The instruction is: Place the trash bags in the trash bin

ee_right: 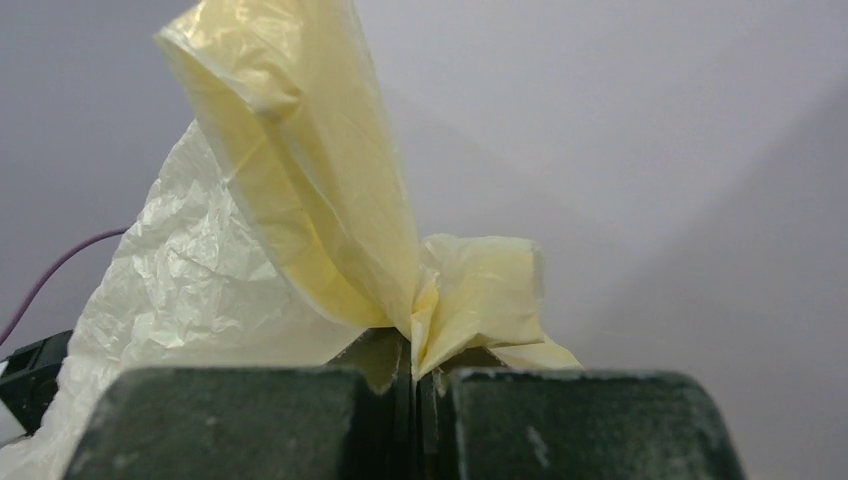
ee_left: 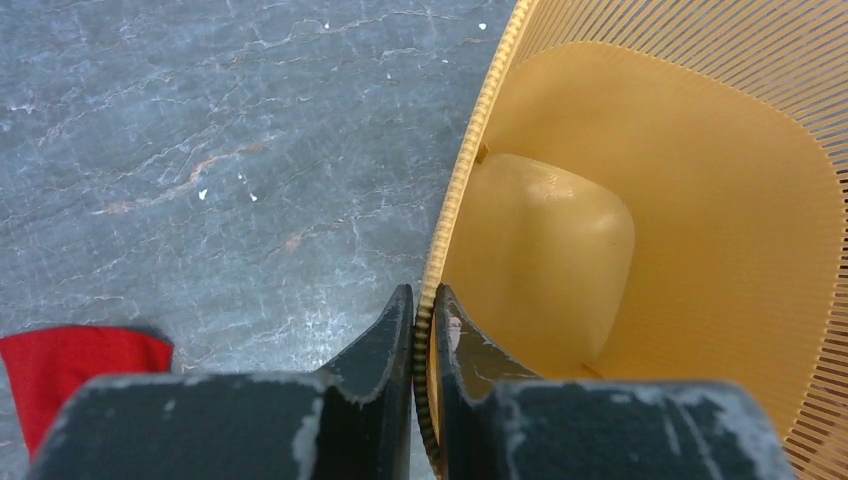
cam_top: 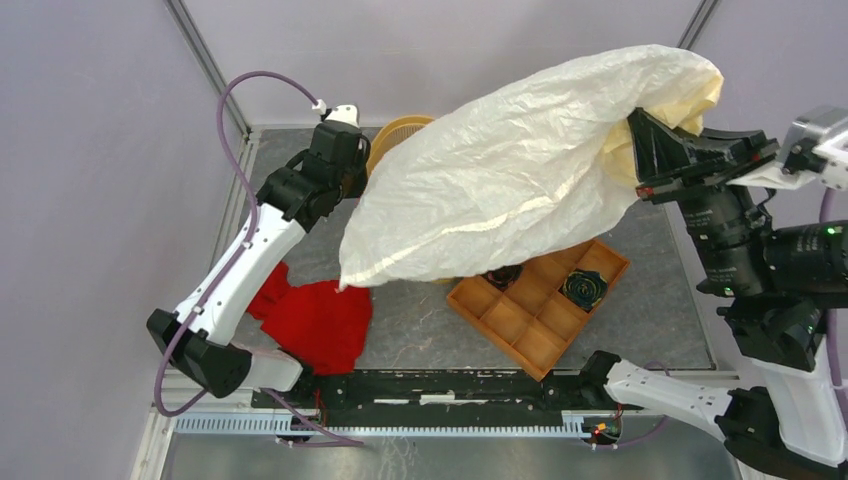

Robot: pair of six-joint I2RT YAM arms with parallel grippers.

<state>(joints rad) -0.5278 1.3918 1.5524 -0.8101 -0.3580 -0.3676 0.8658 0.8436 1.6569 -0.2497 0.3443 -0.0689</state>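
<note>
Left tool (ee_left: 424, 305) pinching bin (ee_left: 700, 200) rim, one finger inside, one outside. Right tool (ee_right: 415, 350) clamped on bag (cam_top: 500, 170) edge. Bag aloft, spread over bin and tray (cam_top: 505, 320). Red cloth (cam_top: 320, 320) on tabletop (cam_top: 420, 320).

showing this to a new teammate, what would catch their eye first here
The big cream bag billows in the air over the middle of the table, pinched at its far-right end by the right gripper. Next comes the left gripper, clamped on the rim of the orange bin at the back left. A red cloth lies at the front left.
</note>
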